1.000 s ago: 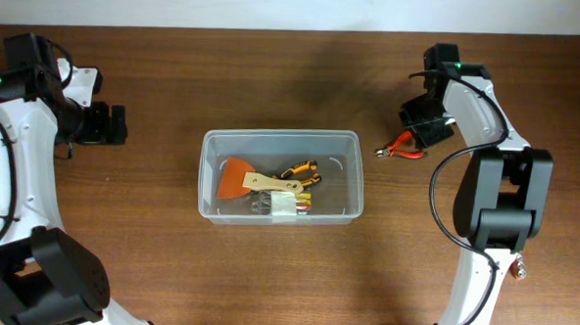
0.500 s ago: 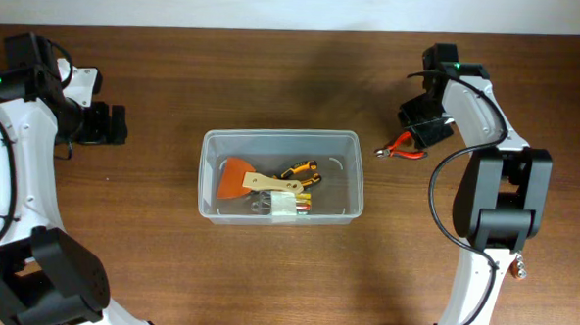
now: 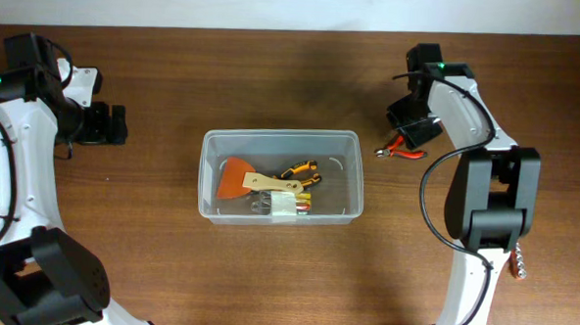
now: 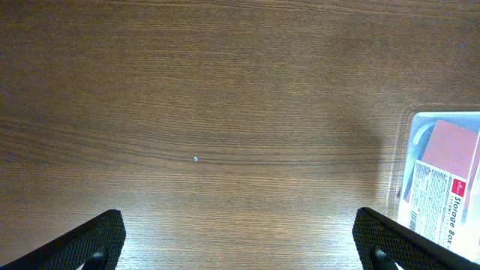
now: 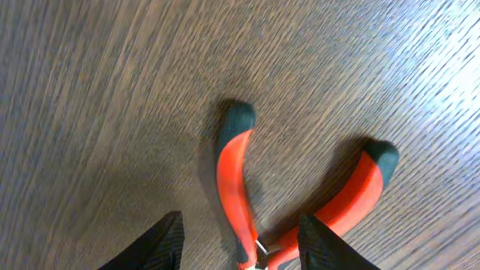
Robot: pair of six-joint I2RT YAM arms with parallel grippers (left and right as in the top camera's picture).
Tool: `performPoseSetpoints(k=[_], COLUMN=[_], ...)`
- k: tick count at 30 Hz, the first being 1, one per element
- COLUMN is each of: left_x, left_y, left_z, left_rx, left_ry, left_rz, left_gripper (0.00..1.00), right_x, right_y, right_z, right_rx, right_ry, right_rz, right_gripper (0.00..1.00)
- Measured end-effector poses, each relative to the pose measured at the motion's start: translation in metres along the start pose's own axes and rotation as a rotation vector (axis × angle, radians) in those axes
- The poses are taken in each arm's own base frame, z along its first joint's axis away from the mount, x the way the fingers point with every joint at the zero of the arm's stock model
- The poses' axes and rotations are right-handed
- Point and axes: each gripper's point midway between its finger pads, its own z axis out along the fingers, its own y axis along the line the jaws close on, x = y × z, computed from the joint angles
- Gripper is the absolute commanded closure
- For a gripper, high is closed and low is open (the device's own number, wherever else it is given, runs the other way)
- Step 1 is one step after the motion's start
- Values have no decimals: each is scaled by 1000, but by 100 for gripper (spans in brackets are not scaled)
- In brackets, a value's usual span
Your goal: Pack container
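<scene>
Container [image 3: 281,134] in the middle of the wooden table [image 3: 167,275]. Holds an orange scraper [image 3: 232,180], yellow pliers [image 3: 299,171] and a small case [image 3: 286,207]. Red pliers [image 5: 238,187] on the table, near its right side. Right gripper [image 5: 240,232] just above them, 2 fingers spread apart, gripping nothing. Left gripper [image 4: 236,225] well off to the left, fingers spread wide, empty.

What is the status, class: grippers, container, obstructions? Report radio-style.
Left gripper open, empty. Right gripper open over red pliers, on table outside container. Container holds tools. No obstruction seen.
</scene>
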Motion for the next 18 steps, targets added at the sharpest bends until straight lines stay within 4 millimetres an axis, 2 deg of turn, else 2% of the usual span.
performPoseSetpoints(k=[9,16,18], left_x=[0,0,0], left_y=[0,0,0], left_z=[0,0,0], left_rx=[0,0,0], left_ry=[0,0,0], left_rz=[0,0,0], left_gripper=[1,1,1], right_x=[-1,4,4], right_y=[-1,-11,-10], right_z=[1,21,20], right_rx=[9,65,63], right_ry=[-9,20,19], right_rz=[0,-2,-2], right_gripper=[50,50,50])
